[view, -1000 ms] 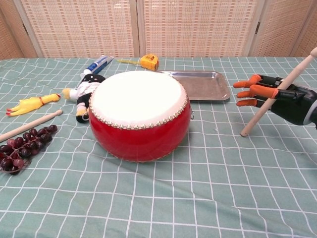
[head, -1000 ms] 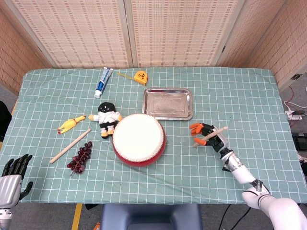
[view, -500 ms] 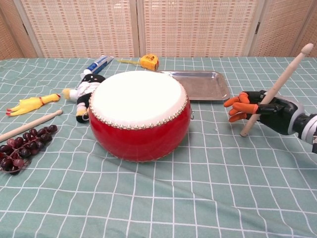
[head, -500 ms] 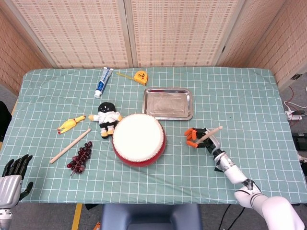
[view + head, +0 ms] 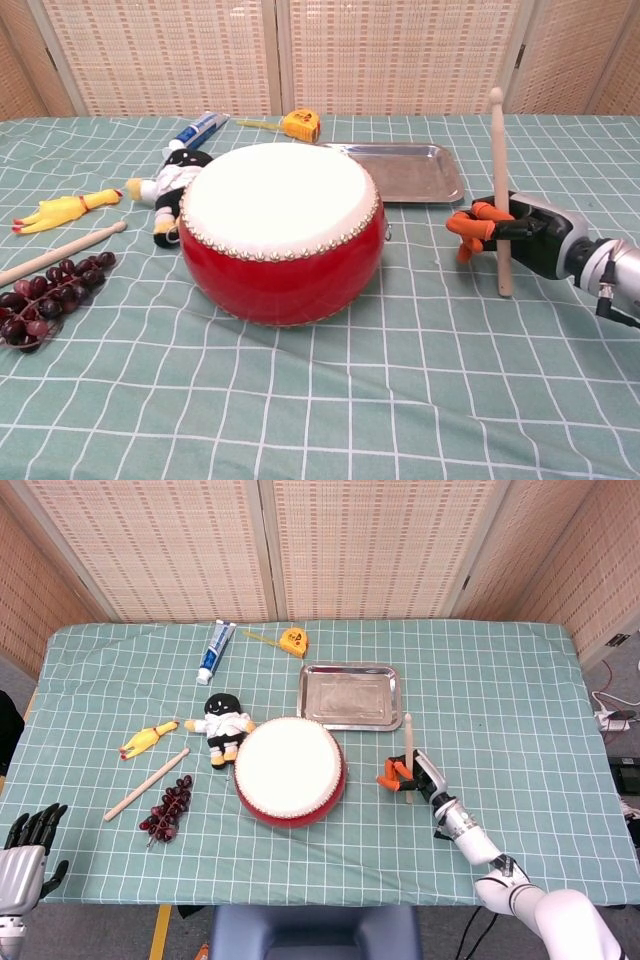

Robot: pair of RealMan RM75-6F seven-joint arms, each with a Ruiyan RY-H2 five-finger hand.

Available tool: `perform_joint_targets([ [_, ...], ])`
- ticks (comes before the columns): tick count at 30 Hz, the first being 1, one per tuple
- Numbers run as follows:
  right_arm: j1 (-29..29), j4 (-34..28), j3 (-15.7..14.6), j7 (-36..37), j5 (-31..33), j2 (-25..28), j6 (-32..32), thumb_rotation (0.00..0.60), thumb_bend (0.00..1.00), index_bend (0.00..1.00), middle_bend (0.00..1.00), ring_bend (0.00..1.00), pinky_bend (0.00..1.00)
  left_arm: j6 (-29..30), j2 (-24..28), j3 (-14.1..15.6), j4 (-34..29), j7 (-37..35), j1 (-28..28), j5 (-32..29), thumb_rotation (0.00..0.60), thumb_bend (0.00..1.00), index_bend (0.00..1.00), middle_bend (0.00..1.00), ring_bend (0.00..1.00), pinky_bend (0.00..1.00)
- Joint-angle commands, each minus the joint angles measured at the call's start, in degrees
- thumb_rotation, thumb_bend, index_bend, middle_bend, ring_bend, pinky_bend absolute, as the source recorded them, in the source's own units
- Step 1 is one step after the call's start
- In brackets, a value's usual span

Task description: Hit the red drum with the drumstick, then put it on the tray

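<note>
The red drum (image 5: 290, 771) (image 5: 283, 236) with its white skin sits at the table's middle. Behind it lies the empty metal tray (image 5: 350, 695) (image 5: 400, 171). My right hand (image 5: 408, 774) (image 5: 505, 231) hovers just right of the drum and grips a wooden drumstick (image 5: 407, 742) (image 5: 498, 180), which stands nearly upright, apart from the drum. A second drumstick (image 5: 147, 784) (image 5: 60, 254) lies on the cloth left of the drum. My left hand (image 5: 28, 850) rests at the table's near left corner, fingers spread, holding nothing.
Left of the drum lie a black-and-white doll (image 5: 223, 724), a rubber chicken (image 5: 148, 738) and dark grapes (image 5: 168, 808). A toothpaste tube (image 5: 215, 652) and a yellow tape measure (image 5: 292, 640) lie at the back.
My right hand moved left toward the drum, and the drumstick swung from a slant to nearly upright. The left hand stayed put.
</note>
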Motion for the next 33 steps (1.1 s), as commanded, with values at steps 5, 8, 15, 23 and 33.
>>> perform_joint_targets([
  [5, -0.88, 0.51, 0.37, -1.43, 0.02, -1.06, 2.55, 0.600, 0.18, 1.00, 0.91, 0.97, 0.87, -0.08, -0.01, 0.02, 0.00, 0.03, -0.05, 0.01, 0.600, 0.31, 0.08, 0.05, 0.08, 0.02],
  [8, -1.28, 0.19, 0.69, -1.50, 0.07, -1.27, 4.00, 0.600, 0.18, 1.00, 0.95, 1.00, 0.93, -0.03, -0.02, 0.01, 0.06, -0.01, -0.02, -0.02, 0.600, 0.31, 0.08, 0.05, 0.08, 0.02],
  [15, -2.46, -1.35, 1.15, -2.94, -0.30, -0.89, 8.30, 0.600, 0.46, 1.00, 1.00, 1.00, 1.00, -0.16, -0.03, 0.02, 0.16, -0.02, -0.09, -0.01, 0.600, 0.31, 0.08, 0.05, 0.08, 0.02],
  [23, -1.91, -7.23, 2.37, -21.41, -1.85, 3.23, 14.01, 0.600, 0.53, 1.00, 1.00, 1.00, 1.00, -0.09, 0.10, -0.10, 0.37, 0.00, -0.20, 0.02, 0.600, 0.31, 0.08, 0.05, 0.08, 0.02],
  [33, 7.32, -35.53, 9.49, -79.49, -0.07, 20.14, 5.09, 0.600, 0.53, 1.00, 1.00, 1.00, 1.00, 0.27, -0.07, -0.05, 0.60, -0.53, -0.43, 0.72, 0.600, 0.31, 0.08, 0.05, 0.08, 0.02],
])
